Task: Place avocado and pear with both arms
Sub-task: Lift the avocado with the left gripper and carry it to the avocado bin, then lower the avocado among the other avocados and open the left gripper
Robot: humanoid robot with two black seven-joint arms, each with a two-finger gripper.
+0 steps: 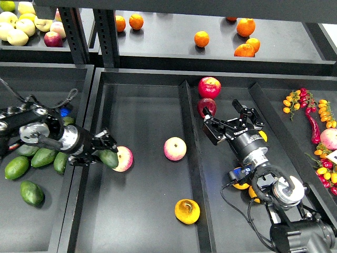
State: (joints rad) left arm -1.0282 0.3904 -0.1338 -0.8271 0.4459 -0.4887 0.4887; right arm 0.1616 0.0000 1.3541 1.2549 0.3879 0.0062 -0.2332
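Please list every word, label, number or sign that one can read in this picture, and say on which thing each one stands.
White lettering on the black body of the right gripper: there is one short line, but it is too small and blurred to read.
White tag at the right edge, beside the red chillies: cut off by the frame, with no text legible.
Left gripper, fruit and trays: no writing can be seen.

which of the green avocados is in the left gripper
The avocado at the left gripper, touching a pink apple in the middle tray. The other avocados lie loose in the left tray, untouched.
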